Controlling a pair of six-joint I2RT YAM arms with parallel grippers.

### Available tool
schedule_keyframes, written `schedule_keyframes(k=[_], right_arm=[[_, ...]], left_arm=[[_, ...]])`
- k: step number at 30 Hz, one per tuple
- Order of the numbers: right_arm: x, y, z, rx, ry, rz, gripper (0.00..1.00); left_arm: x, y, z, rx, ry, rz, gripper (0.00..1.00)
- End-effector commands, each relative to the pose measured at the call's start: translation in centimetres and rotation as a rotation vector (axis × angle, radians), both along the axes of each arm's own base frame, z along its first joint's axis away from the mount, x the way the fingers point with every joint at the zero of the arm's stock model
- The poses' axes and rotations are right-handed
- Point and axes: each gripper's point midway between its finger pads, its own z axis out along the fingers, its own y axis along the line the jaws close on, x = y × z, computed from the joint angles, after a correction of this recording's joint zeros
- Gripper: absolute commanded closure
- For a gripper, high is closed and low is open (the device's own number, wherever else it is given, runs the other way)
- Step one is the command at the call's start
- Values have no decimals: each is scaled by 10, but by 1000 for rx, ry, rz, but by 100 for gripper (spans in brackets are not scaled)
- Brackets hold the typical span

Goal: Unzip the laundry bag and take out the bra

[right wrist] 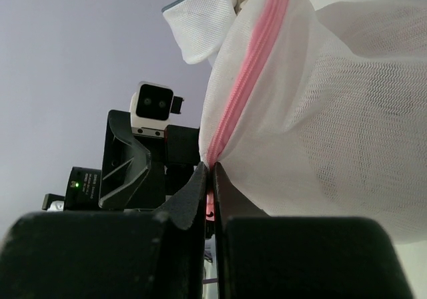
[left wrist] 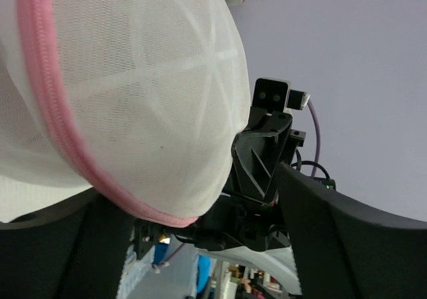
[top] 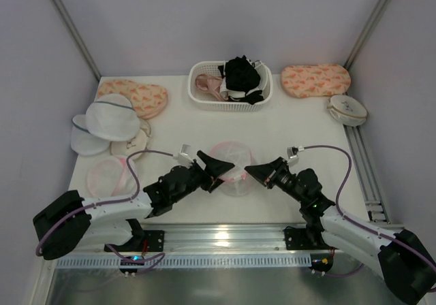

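Pinching laundry bag (right wrist: 320,112), right claw (right wrist: 210,172).

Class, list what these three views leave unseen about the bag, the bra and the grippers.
Bra: all views; the bag's mesh veils its shape.
Zip pull: right wrist view; right gripper's shut jaws cover it.
Left gripper's hold: left wrist view; bag fills the gap, jaws blurred and cut off by the bottom edge.

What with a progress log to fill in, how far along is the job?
Done: both grippers are at the laundry bag. In hand: the right gripper pinches the pink zip rim; the left gripper straddles the bag, open. Left: the visible zip looks closed, so unzipping and taking out the bra remain.
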Motion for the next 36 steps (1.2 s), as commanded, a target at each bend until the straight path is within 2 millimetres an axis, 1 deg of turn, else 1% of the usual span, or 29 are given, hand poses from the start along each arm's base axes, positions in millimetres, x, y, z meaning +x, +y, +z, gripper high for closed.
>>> schedule_keyframes(k=[1, 3, 4, 6, 7, 9, 10, 11, 12, 13, 14, 17, 18, 19, 20, 21, 23, 24, 26, 27, 31, 33, 34, 36], right_arm=[[0, 2, 13, 8, -59, -1, 96], [0, 1, 11, -8, -56, -1, 96], [0, 2, 11, -15, -61, 1, 96], [0, 3, 10, -32, -60, 8, 96], [-1, 3, 9, -45, -65, 14, 96], [-1, 5, 10, -60, -68, 27, 96], [-2, 7, 9, -71, -70, 38, 96], [-1, 8, 12, -90, -89, 45, 96], [-2, 8, 7, -119, -77, 52, 93], [-2, 8, 6, -158, -112, 64, 83], [-2, 8, 2, -202, -103, 72, 60], [-3, 1, 1, -302, -154, 71, 41], [-4, -1, 0, -322, -161, 69, 29], [-4, -4, 0, -340, -174, 64, 22], [-6, -8, 0, -365, -177, 59, 20], [-7, -10, -1, -396, -201, 62, 9], [-12, -13, 1, -416, -228, 75, 4], [-13, -14, 1, -437, -258, 83, 1], [-15, -16, -1, -465, -276, 96, 0], [-18, -15, 1, -479, -311, 109, 1], [-22, -13, 5, -517, -365, 135, 1], [-23, -12, -1, -548, -357, 154, 0], [-27, -8, -1, -556, -366, 175, 0], [-29, -3, -6, -573, -358, 189, 3]], left_arm=[[9, 9, 16, -39, -61, 66, 22], [8, 11, 15, -38, -65, 72, 34], [8, 12, 15, -37, -67, 73, 46], [8, 14, 15, -32, -72, 76, 56], [8, 15, 13, -23, -69, 79, 67], [8, 17, 14, -18, -74, 82, 76], [8, 18, 14, -14, -75, 83, 83], [8, 19, 12, -1, -72, 88, 86], [8, 21, 12, 1, -73, 91, 94], [7, 23, 9, 11, -71, 93, 97], [7, 24, 10, 11, -76, 95, 100], [5, 28, 4, 33, -74, 89, 100], [5, 31, 3, 36, -75, 91, 100], [4, 33, -2, 49, -71, 92, 100], [3, 34, -6, 64, -67, 89, 100], [2, 35, -7, 67, -70, 81, 100], [0, 36, -13, 83, -78, 71, 100], [0, 37, -12, 80, -84, 69, 100], [-1, 38, -12, 79, -99, 63, 100], [-1, 38, -13, 82, -102, 61, 100], [0, 39, -16, 91, -91, 64, 100], [0, 39, -19, 91, -80, 67, 100], [0, 39, -18, 85, -81, 66, 100], [0, 37, -19, 87, -78, 62, 100]])
